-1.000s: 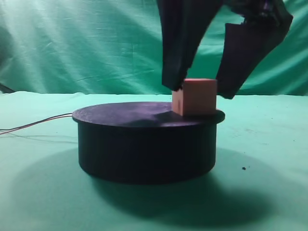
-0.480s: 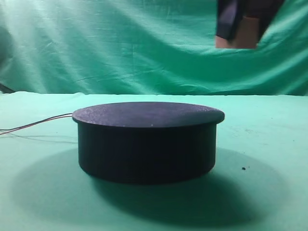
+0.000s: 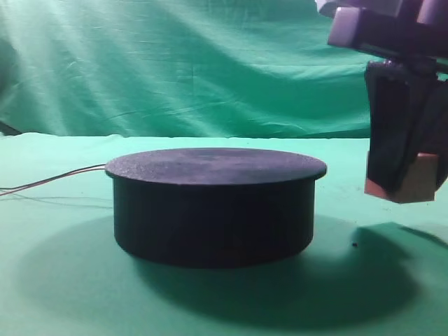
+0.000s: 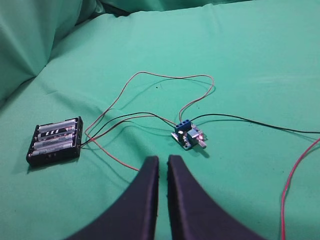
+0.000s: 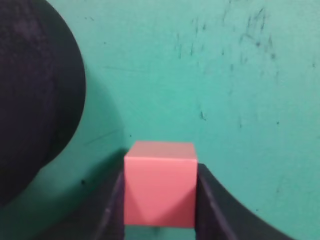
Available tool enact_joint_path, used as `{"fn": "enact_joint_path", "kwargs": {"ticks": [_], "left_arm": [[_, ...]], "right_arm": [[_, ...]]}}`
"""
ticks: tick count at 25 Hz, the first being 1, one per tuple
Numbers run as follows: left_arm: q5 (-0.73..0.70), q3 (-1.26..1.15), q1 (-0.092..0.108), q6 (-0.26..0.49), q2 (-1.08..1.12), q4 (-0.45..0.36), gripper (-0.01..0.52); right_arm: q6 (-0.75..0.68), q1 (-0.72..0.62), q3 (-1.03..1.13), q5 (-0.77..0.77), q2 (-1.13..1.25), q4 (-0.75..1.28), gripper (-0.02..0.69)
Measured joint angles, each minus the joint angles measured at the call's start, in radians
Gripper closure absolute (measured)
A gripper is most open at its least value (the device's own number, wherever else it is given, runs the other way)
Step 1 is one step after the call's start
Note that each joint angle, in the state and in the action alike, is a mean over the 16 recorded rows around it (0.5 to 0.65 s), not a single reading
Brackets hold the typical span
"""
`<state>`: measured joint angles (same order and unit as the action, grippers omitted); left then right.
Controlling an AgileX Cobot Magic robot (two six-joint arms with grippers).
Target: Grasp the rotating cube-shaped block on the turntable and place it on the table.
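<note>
The black turntable (image 3: 213, 168) stands mid-table with its round top bare. My right gripper (image 3: 404, 178) hangs to its right, fingers pointing down, shut on the cube-shaped block (image 3: 418, 187), which is a little above the green table (image 3: 70, 280) and tilted. In the right wrist view the pink cube-shaped block (image 5: 159, 190) sits tight between the two dark fingers of the right gripper (image 5: 160, 175), over the table (image 5: 225, 75), with the turntable (image 5: 35, 100) at the left. My left gripper (image 4: 163, 165) is shut and holds nothing, away from the turntable.
Thin wires (image 3: 49, 183) trail left from the drum. In the left wrist view a black battery holder (image 4: 55, 141), a small blue circuit board (image 4: 188, 135) and a red wire (image 4: 295, 175) lie on the cloth. A wrinkled green backdrop (image 3: 175, 63) hangs behind.
The right gripper took the cube off the turntable, lifted it, then came down to the right of the drum with the cube still in it. The turntable top now stands bare.
</note>
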<state>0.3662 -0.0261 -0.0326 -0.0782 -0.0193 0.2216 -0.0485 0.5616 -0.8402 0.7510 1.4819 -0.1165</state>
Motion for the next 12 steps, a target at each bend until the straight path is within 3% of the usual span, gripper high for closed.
{"fn": "enact_joint_path", "kwargs": {"ticks": [4,12], "left_arm": [[0.000,0.000,0.000,0.000,0.000,0.000,0.514],[0.000,0.000,0.000,0.000,0.000,0.000,0.514]], "right_arm": [[-0.035,0.000,-0.033,0.069,-0.092,0.038,0.343],[-0.083,0.000,0.019,0.154,-0.378,0.087,0.599]]}}
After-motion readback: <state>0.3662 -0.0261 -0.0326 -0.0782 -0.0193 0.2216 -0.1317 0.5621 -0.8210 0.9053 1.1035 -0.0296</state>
